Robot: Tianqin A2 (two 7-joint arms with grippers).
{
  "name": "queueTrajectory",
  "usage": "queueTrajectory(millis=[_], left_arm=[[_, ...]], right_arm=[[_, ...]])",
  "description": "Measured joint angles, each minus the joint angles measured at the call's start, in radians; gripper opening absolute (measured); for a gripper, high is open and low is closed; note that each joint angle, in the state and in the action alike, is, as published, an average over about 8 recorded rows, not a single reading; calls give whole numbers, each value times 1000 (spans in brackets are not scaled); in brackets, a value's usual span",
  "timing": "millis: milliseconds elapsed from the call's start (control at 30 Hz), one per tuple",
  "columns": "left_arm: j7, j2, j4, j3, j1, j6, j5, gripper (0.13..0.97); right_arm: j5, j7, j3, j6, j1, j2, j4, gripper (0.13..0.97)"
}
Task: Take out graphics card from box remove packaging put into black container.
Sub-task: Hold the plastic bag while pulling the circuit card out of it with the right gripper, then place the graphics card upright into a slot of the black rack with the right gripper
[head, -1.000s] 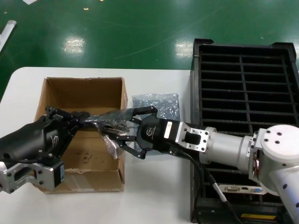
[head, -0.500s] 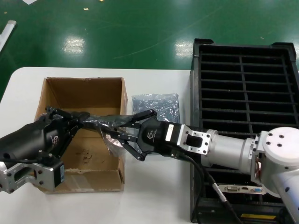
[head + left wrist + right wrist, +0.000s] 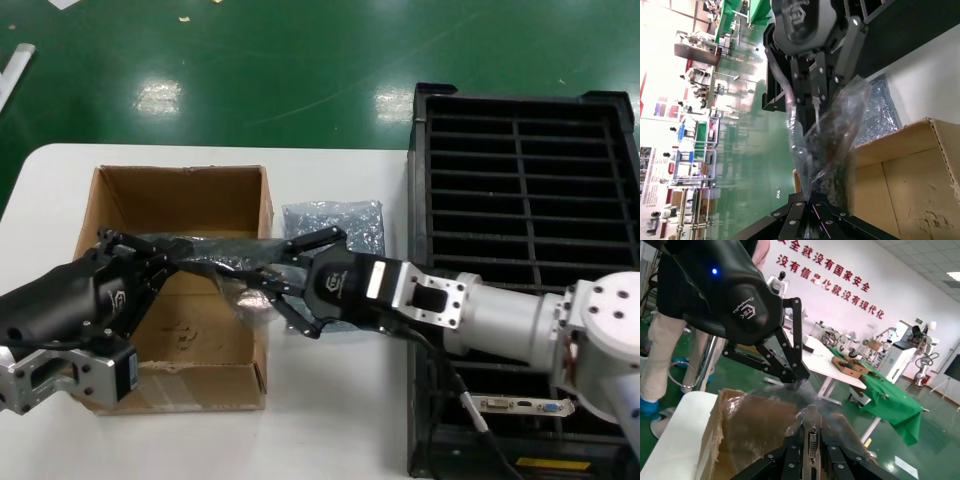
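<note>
The right gripper [image 3: 268, 268] was drawn back toward the table's right edge, away from the box [image 3: 110, 205], and the bag [image 3: 225, 262] was stretched flatter between it and the left gripper [image 3: 165, 252].

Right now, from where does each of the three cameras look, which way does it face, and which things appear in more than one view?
Head view: high on the robot, facing forward and down at the box, black container, left pincer and right pincer.
Left wrist view: on the left arm, facing the right pincer along the packaging.
Right wrist view: on the right arm, facing the left pincer; the graphics card bracket shows up close.
Shared: packaging, box and both pincers.
</note>
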Motion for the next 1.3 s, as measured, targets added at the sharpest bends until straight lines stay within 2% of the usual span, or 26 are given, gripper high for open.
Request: queueTrajectory(millis=[567, 967, 1133, 1300], left_arm=[[0, 0, 0, 0, 0, 0, 0, 138], [0, 0, 0, 0, 0, 0, 0, 138], [0, 0, 0, 0, 0, 0, 0, 138], [0, 0, 0, 0, 0, 0, 0, 138]], right_arm=[[-61, 250, -4, 55, -134, 217, 386, 184], [-98, 508, 94, 100, -261, 477, 700, 184], [-167, 619, 144, 146, -309, 564, 782, 184], [-260, 716, 168, 179, -329, 604, 811, 184]])
